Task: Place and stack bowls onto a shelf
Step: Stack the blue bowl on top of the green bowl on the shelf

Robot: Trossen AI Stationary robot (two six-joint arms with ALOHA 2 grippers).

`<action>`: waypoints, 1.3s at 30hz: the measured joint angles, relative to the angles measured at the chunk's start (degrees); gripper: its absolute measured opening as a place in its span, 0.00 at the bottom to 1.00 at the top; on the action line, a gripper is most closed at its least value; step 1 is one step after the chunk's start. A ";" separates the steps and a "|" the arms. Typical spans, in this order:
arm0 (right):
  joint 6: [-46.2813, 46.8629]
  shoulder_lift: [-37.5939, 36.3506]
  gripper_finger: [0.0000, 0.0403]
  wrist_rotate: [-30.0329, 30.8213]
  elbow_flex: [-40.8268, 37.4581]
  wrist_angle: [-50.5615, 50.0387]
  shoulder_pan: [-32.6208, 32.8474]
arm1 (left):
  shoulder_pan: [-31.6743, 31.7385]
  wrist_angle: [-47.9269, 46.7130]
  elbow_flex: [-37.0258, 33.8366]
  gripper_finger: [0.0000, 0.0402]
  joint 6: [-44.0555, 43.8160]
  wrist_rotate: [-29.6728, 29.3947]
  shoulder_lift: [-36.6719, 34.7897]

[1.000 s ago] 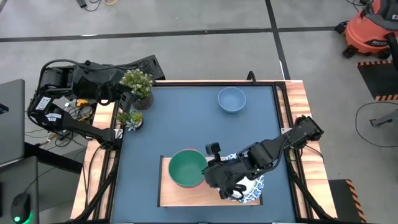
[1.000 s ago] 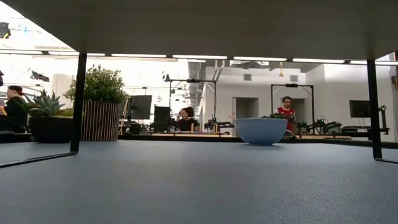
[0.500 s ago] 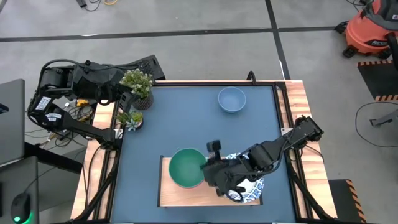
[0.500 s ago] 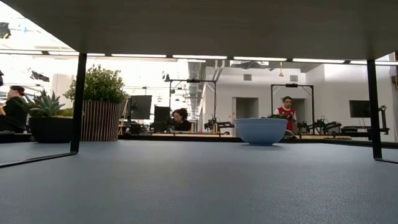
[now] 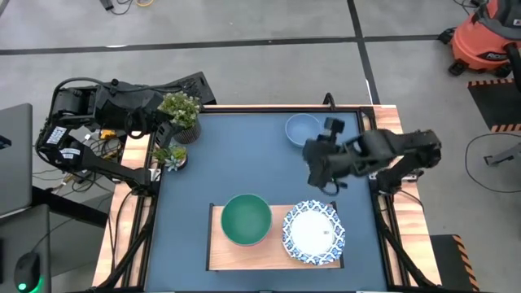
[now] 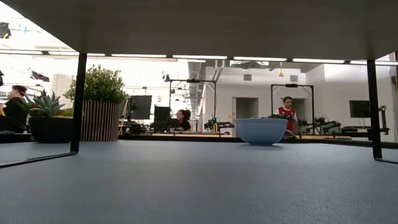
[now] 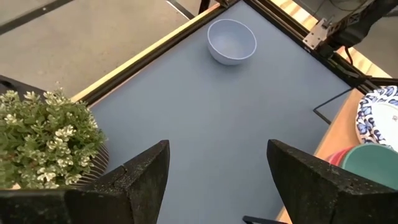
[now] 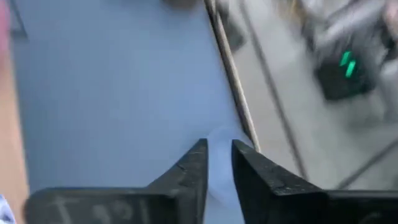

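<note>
High view: the right gripper [image 5: 319,165] has left the shelf [image 5: 220,254] at the lower middle of the frame, where half a second ago it hung over the patterned bowl, and now sits right of centre, just below the pale blue bowl [image 5: 302,130] near the upper edge of the blue table [image 5: 236,163]. The patterned bowl [image 5: 313,233] lies uncovered on the right part of the shelf, with the green bowl [image 5: 246,219] just beside it on the left. I judge that placement done and the blue bowl to be the next pick. The left arm stays folded at the upper left beside the potted plant [image 5: 179,111].

Low view: nothing differs from the earlier frames. The blue bowl [image 6: 261,130] stands upright on the table right of centre, untouched; neither gripper shows. People sit and stand in the room behind.

Left wrist view: the left gripper [image 7: 217,180] has its fingers spread wide with nothing between them. The blue bowl [image 7: 231,41] is at the top centre, the plant [image 7: 43,137] at the left, and at the right edge the patterned bowl [image 7: 379,115] and the green bowl [image 7: 373,163], a pink-red rim [image 7: 339,158] showing under the green one, so that is already a stack.

Right wrist view: the picture is smeared by motion. The right gripper [image 8: 218,163] has its fingers close together with only a narrow gap, and nothing visibly held. A pale shape by the fingertips may be the blue bowl; I cannot tell.
</note>
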 joint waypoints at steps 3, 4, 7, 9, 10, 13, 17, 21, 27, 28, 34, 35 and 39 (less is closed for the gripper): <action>-3.49 -3.50 0.34 -6.64 -7.23 3.32 -4.54 | -0.01 0.01 0.00 0.63 0.89 -0.02 0.00; -5.39 -4.57 0.38 -7.95 -10.05 5.21 -5.82 | 0.00 0.00 0.00 0.63 1.07 -0.03 0.00; -9.92 -9.13 0.45 -9.62 -19.75 6.69 -9.67 | 0.00 0.00 0.00 0.63 1.74 -0.09 0.00; -12.89 -12.01 0.49 -10.50 -27.01 9.70 -12.40 | 0.00 0.01 0.00 0.63 2.18 -0.20 0.00; -14.47 -13.52 0.50 -12.13 -30.68 13.57 -13.73 | -0.01 0.01 0.00 0.63 2.29 -0.52 0.00; -18.91 -16.80 0.52 -18.78 -41.06 25.69 -18.11 | -0.01 0.05 0.00 0.63 2.59 -1.73 0.00; -23.41 -18.58 0.53 -24.58 -50.61 36.79 -24.14 | -0.01 0.07 0.02 0.63 3.84 -3.97 0.00; -27.95 -17.70 0.53 -25.86 -56.03 42.23 -30.21 | -0.01 0.07 0.00 0.63 4.87 -5.78 0.00; -32.43 -12.74 0.53 -33.59 -57.78 48.44 -38.13 | 0.00 0.07 0.00 0.63 5.56 -7.86 0.00; -33.25 -11.42 0.53 -34.41 -57.79 49.01 -39.10 | 0.01 0.07 0.01 0.63 5.57 -8.05 0.00; -35.85 -3.12 0.53 -38.22 -57.83 54.87 -42.69 | 0.00 0.05 0.00 0.63 6.39 -8.15 0.00; -35.91 -1.89 0.53 -38.25 -57.83 55.59 -43.15 | -0.01 0.05 0.00 0.63 6.39 -8.17 0.00; -35.98 2.30 0.53 -38.21 -57.83 55.97 -44.92 | -0.01 -0.02 0.02 0.63 6.39 -8.21 0.00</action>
